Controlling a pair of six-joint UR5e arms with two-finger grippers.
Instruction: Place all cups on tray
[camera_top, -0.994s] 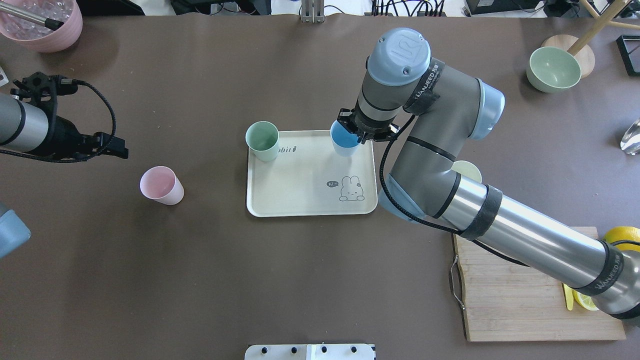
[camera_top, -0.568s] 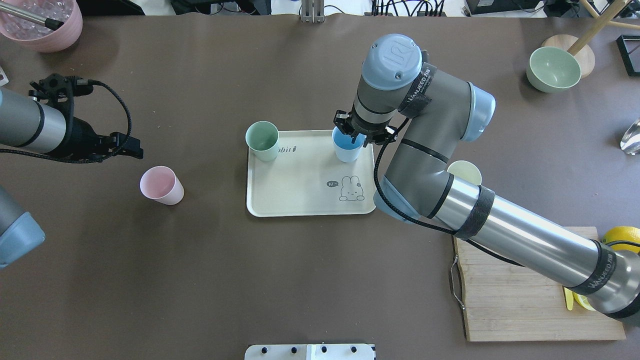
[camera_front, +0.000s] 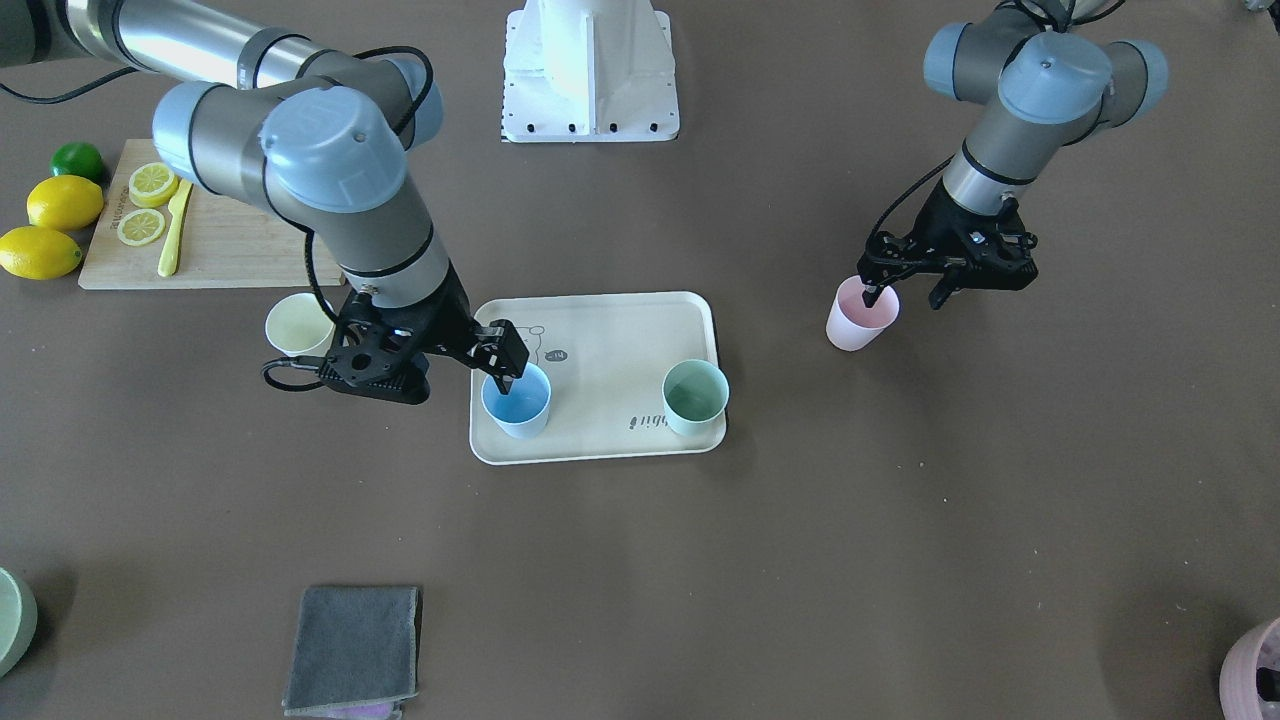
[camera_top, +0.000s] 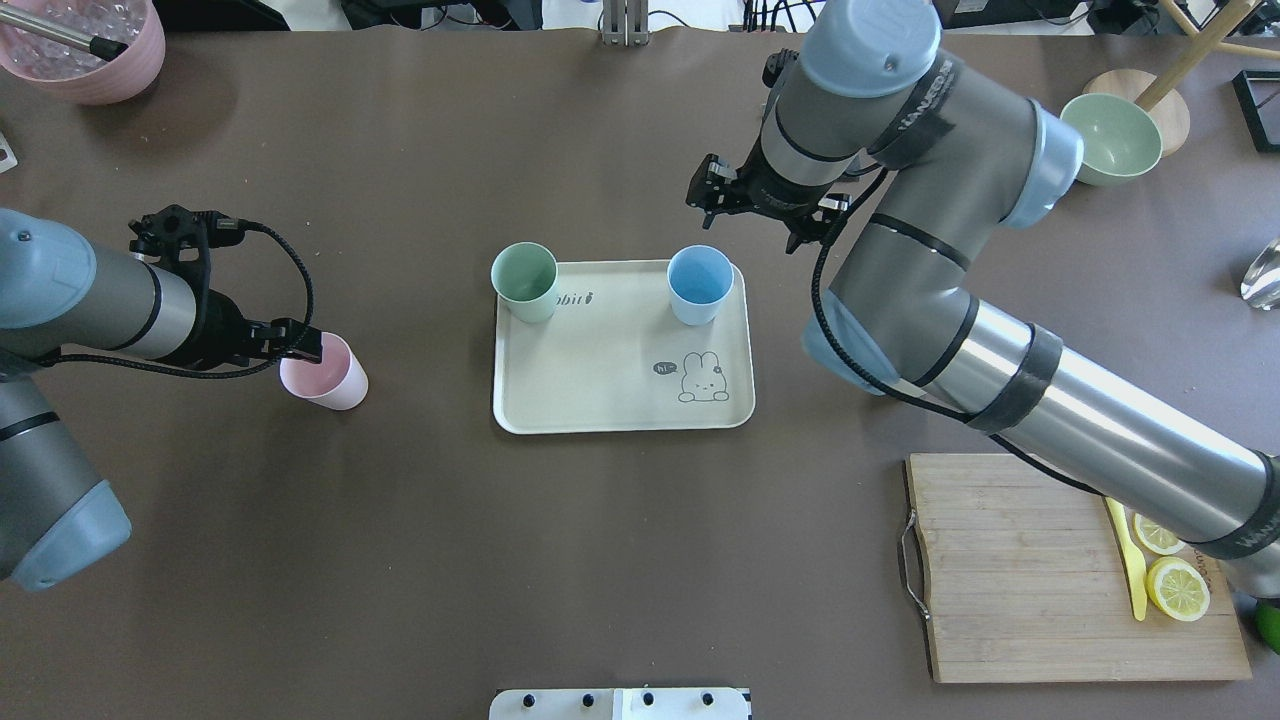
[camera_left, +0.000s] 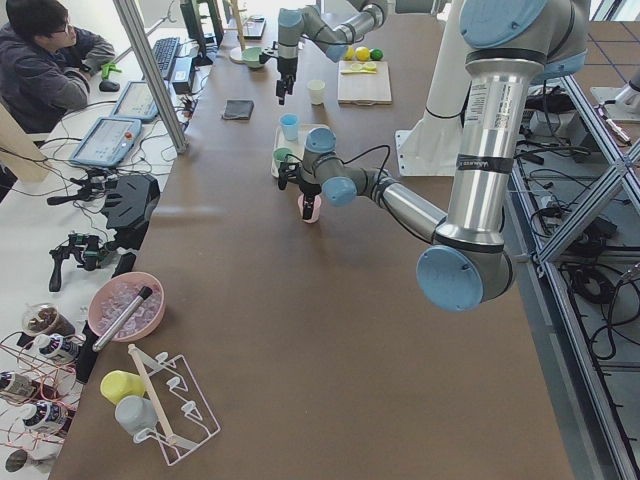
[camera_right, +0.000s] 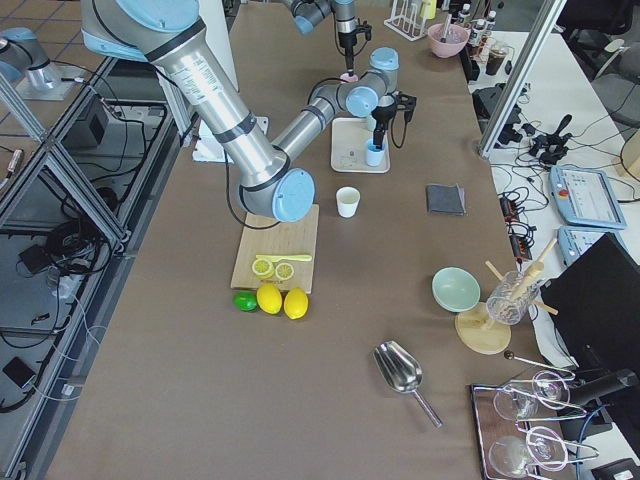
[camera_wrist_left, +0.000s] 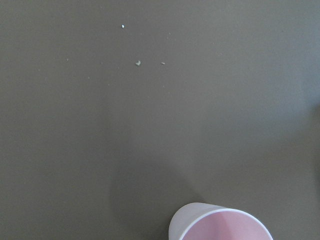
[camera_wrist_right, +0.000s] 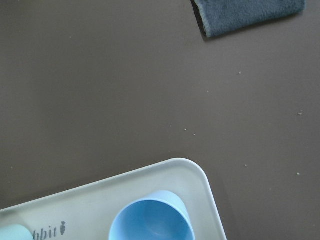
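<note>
Bench (camera_top: 400, 560) carries tray (camera_top: 600, 390), which holds two empty cups at its corners farthest from the robot: mint green cup (camera_top: 524, 282) and light blue cup (camera_top: 699, 284). Off the tray, on the robot's left, stands pink cup (camera_top: 335, 380), empty; left jaws are spread wide astride its rim, contact not determinable. Also off the tray, pale yellow cup (camera_front: 290, 330) sits between tray and cutting board (camera_top: 1010, 580), screened in the overhead view by right arm (camera_top: 1000, 400). The right jaws hang wide apart, empty, above and clear of light blue cup.
</note>
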